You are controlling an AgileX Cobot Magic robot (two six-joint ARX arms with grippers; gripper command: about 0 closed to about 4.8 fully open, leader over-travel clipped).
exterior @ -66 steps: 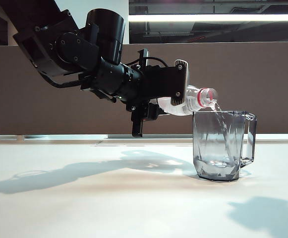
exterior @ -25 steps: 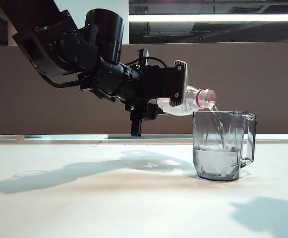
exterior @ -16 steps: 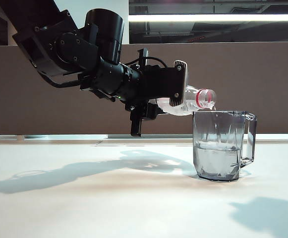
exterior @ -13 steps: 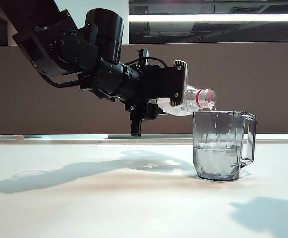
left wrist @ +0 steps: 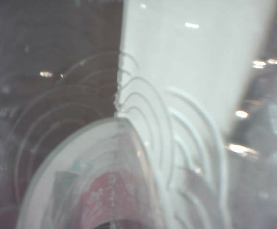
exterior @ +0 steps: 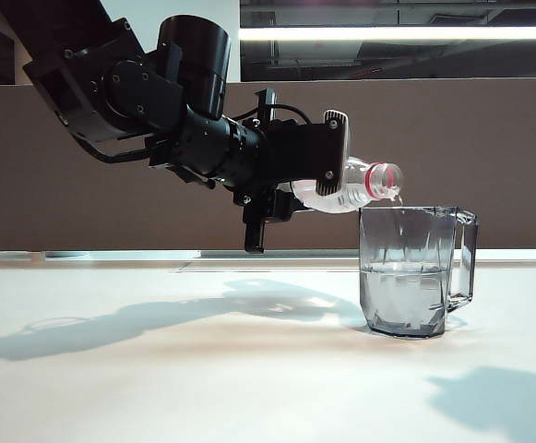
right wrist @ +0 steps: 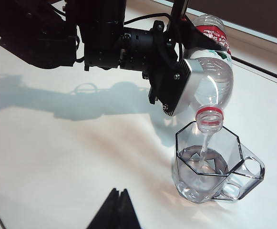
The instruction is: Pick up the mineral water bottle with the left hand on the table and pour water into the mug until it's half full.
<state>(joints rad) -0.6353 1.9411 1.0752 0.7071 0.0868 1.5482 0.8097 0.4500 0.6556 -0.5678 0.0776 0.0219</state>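
My left gripper (exterior: 339,173) is shut on the mineral water bottle (exterior: 367,183), holding it tilted with its red-ringed neck over the rim of the mug (exterior: 415,268). The mug stands on the white table (exterior: 203,369), and its water reaches about half its height. In the right wrist view a thin stream falls from the bottle (right wrist: 214,78) into the mug (right wrist: 210,167), with the left gripper (right wrist: 193,62) around the bottle's body. The left wrist view is filled by the blurred bottle (left wrist: 105,191). My right gripper (right wrist: 119,192) hovers shut and empty over the table (right wrist: 57,152), short of the mug.
A brown partition (exterior: 489,157) runs behind the table's far edge. The left arm's shadow (exterior: 157,318) lies on the tabletop left of the mug. A dark cable (right wrist: 262,71) lies along the far edge.
The water in the mug has risen from a shallow layer to about half. The stream has thinned. Neither arm has moved.
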